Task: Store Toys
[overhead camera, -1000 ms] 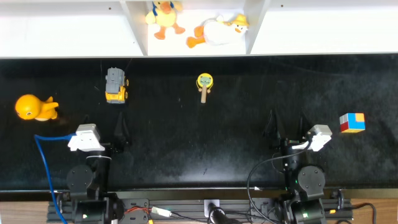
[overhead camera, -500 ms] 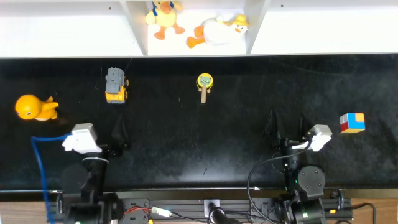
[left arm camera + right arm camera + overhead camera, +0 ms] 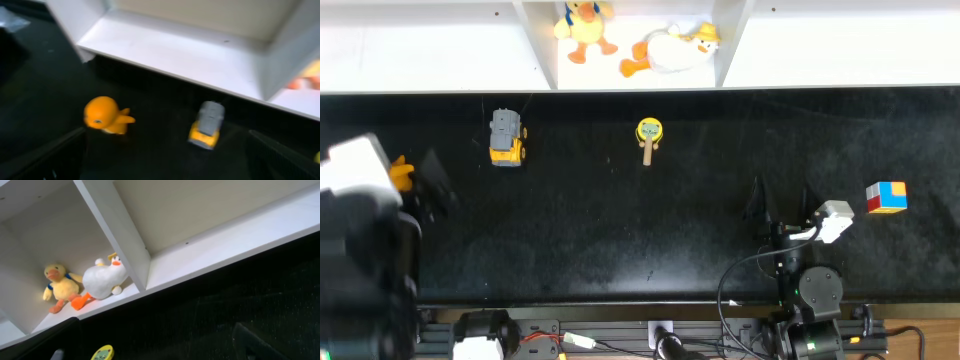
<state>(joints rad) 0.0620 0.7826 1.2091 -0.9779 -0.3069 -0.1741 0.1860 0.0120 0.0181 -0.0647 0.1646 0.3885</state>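
An orange duck toy [image 3: 105, 116] lies on the black mat at the far left, and my raised left arm covers most of it from above, leaving a sliver of the duck [image 3: 401, 173]. My left gripper [image 3: 432, 185] hangs open above the mat, with the duck and the yellow-grey toy truck [image 3: 209, 125] ahead of it. The truck [image 3: 506, 136] stands near the shelf. A yellow rattle [image 3: 648, 136] lies mid-table. A coloured cube [image 3: 886, 197] sits at the right. My right gripper [image 3: 780, 205] stands open and empty left of the cube.
A white shelf [image 3: 430, 60] runs along the back. Its middle compartment holds a yellow plush duck [image 3: 585, 25] and a white plush duck [image 3: 670, 50].
My left arm has risen and swung left, so it now covers most of the orange duck from above. The right arm and the toys have not moved.
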